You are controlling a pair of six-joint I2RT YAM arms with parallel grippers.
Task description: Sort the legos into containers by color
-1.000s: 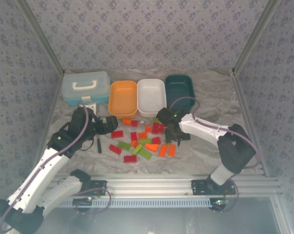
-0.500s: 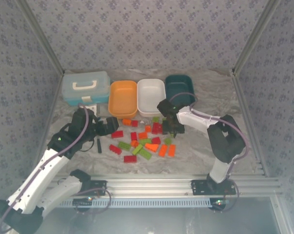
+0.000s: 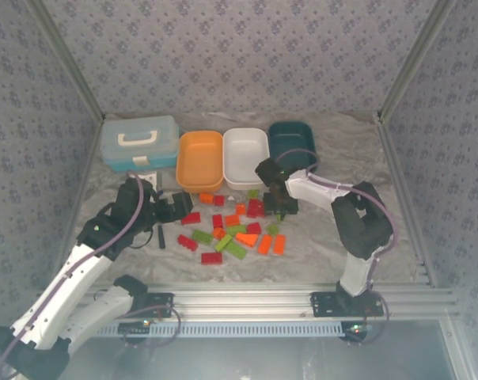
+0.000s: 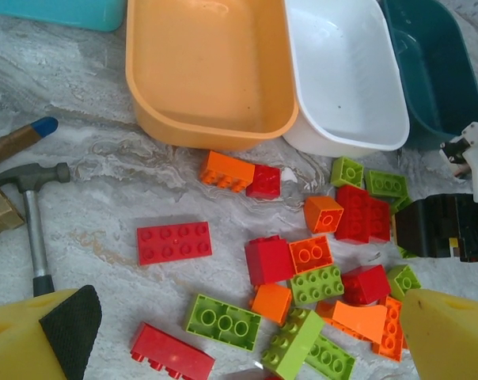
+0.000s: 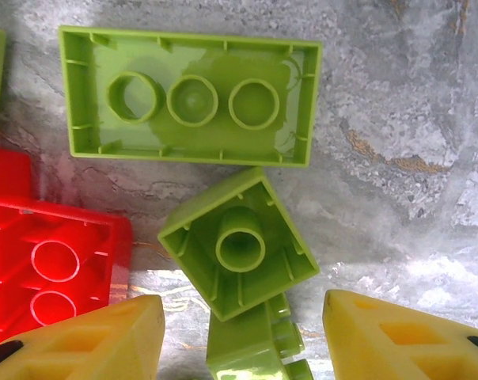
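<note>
Red, orange and lime legos (image 3: 235, 226) lie loose in a pile in front of three empty trays: orange (image 3: 200, 158), white (image 3: 246, 155) and dark teal (image 3: 293, 142). My right gripper (image 3: 277, 204) is low over the pile's right back corner, open. Its yellow fingers (image 5: 81, 340) flank a small upside-down lime brick (image 5: 239, 241) that leans on another lime piece (image 5: 251, 348). A long upside-down lime brick (image 5: 190, 95) and a red one (image 5: 53, 265) lie close by. My left gripper (image 3: 180, 204) hovers open at the pile's left, nothing between its fingers (image 4: 41, 344).
A light blue lidded case (image 3: 138, 142) stands left of the orange tray. A thin black tool (image 3: 161, 236) lies left of the pile, beside a flat red brick (image 4: 174, 241). The right gripper's black body (image 4: 441, 228) sits near the teal tray (image 4: 429, 71).
My right gripper has slid left and back over the pile's right corner, with the arm's elbow folding inward. The left gripper has barely moved.
</note>
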